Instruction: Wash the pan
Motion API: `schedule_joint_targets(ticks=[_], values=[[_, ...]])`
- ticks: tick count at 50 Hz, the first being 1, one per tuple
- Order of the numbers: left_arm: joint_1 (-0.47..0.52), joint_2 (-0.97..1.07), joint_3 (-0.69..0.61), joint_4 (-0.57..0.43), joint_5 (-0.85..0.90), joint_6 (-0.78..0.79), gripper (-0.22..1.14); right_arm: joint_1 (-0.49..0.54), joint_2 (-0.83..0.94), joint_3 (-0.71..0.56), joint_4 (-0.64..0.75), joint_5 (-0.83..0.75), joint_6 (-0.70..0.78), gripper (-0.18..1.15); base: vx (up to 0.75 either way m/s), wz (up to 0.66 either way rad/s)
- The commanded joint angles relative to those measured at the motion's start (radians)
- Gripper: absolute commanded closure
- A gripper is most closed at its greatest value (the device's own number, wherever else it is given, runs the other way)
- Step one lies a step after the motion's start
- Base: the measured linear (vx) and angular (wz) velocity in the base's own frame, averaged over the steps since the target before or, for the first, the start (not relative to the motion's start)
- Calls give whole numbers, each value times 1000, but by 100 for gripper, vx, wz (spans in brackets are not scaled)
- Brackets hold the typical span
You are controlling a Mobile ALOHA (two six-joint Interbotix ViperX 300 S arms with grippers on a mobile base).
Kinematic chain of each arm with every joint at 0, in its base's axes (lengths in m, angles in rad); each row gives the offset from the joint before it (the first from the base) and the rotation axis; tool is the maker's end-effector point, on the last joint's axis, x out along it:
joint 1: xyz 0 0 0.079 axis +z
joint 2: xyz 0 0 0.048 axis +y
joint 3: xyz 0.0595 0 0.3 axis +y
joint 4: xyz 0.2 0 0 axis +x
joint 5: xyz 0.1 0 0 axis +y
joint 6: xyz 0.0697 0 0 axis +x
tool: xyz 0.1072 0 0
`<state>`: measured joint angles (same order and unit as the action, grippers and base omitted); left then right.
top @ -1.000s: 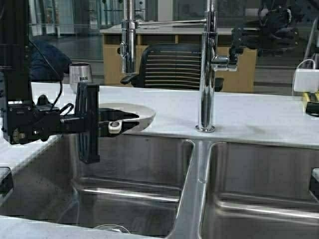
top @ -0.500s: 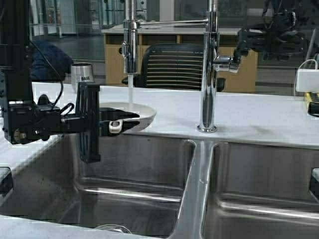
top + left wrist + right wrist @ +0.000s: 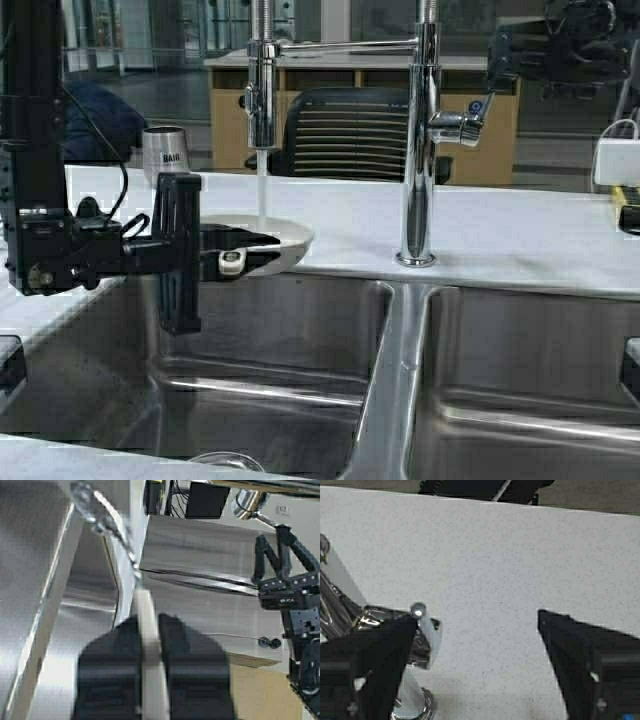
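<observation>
The cream pan (image 3: 278,233) hangs level over the back edge of the left sink basin (image 3: 260,340). My left gripper (image 3: 238,253) is shut on its short handle. A thin stream of water (image 3: 262,190) falls from the spray head (image 3: 260,95) into the pan. In the left wrist view the cream handle (image 3: 149,640) shows edge-on, pinched in the left gripper (image 3: 149,630) between its black fingers. My right gripper (image 3: 497,62) is open and empty, raised above and right of the faucet lever (image 3: 462,125). In the right wrist view the right gripper (image 3: 475,630) spreads wide over the counter beside the lever (image 3: 423,630).
The tall chrome faucet (image 3: 416,150) stands between the two steel basins; the right basin (image 3: 530,370) is beside it. A steel tumbler (image 3: 162,155) stands on the white counter (image 3: 500,235) at back left. A white box (image 3: 614,160) sits at far right. An office chair (image 3: 350,135) is behind.
Water has started to run from the spray head into the pan. My right gripper has lifted up and to the right, away from the faucet lever. The left gripper and pan stay put.
</observation>
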<state>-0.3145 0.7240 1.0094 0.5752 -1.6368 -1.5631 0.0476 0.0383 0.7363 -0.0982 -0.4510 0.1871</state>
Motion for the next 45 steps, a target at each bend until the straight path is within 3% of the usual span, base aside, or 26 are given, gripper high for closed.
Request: schedule_joint_targets(ticks=[1, 16, 20, 24, 28, 31, 33, 39, 45], values=[[-2, -20, -9, 3, -18, 17, 89, -21, -66, 5, 5, -20, 5, -6, 0, 0], [-2, -18, -11, 5, -18, 17, 89, -20, -152, 120, 9, -20, 3, -5, 0, 0], [-2, -17, -12, 3, -18, 17, 89, -20, -150, 149, 37, -20, 3, 1, 0, 0], [-2, -18, -12, 3, -18, 17, 89, -20, -120, 143, 74, -18, -2, 26, 0, 0], [-2, -17, -12, 3, -18, 17, 89, -20, -72, 92, 95, -9, 3, 82, 0, -1], [-2, -17, -12, 3, -18, 17, 89, -14, -35, 46, 103, -3, 6, 110, -1, -2], [-2, -17, -12, 5, -18, 17, 89, -8, -11, 12, 110, 8, 9, 110, -1, -2], [-2, -17, -12, 3, -23, 15, 89, 9, 63, -84, 121, 89, 9, 83, -1, -1], [-2, -17, -12, 3, -29, 15, 89, 35, 107, -143, 123, 127, 8, 89, 0, 0]])
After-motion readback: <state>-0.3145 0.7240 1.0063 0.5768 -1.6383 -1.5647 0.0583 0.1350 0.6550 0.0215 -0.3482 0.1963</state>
